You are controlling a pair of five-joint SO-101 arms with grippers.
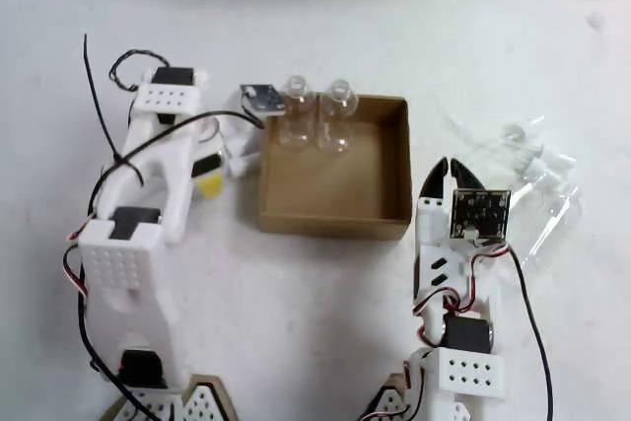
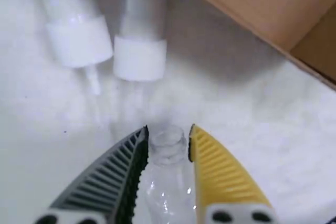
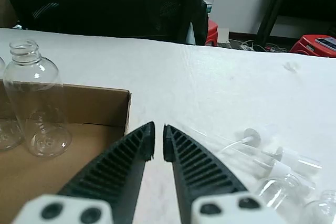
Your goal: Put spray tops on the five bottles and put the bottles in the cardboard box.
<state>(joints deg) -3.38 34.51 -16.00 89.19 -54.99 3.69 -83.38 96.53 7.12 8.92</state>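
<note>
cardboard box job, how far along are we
Done: two bottles stand in the cardboard box, both without spray tops. In hand: the left gripper clamps a third bottle near two spray tops. Left: every top, plus the loose bottles beside the right gripper.

Left gripper (image 2: 168, 136): the finger bases run off the picture's edge in its own wrist view. In the high view the arm's white housing covers most of it.
Held bottle (image 2: 167, 182): the body is cut off by the picture's edge.
Spray tops (image 2: 139, 56): the nozzle ends are cut off in the left wrist view.
Cardboard box (image 3: 79, 108): cut off by the picture's edge in both wrist views.
Edge bottle (image 3: 4, 127): just a sliver at the picture's edge.
Loose pile (image 1: 532, 170): clear bottles and tops overlap, and their number cannot be told.
Arm bases (image 1: 158, 391): cut off at the high view's bottom edge.
</note>
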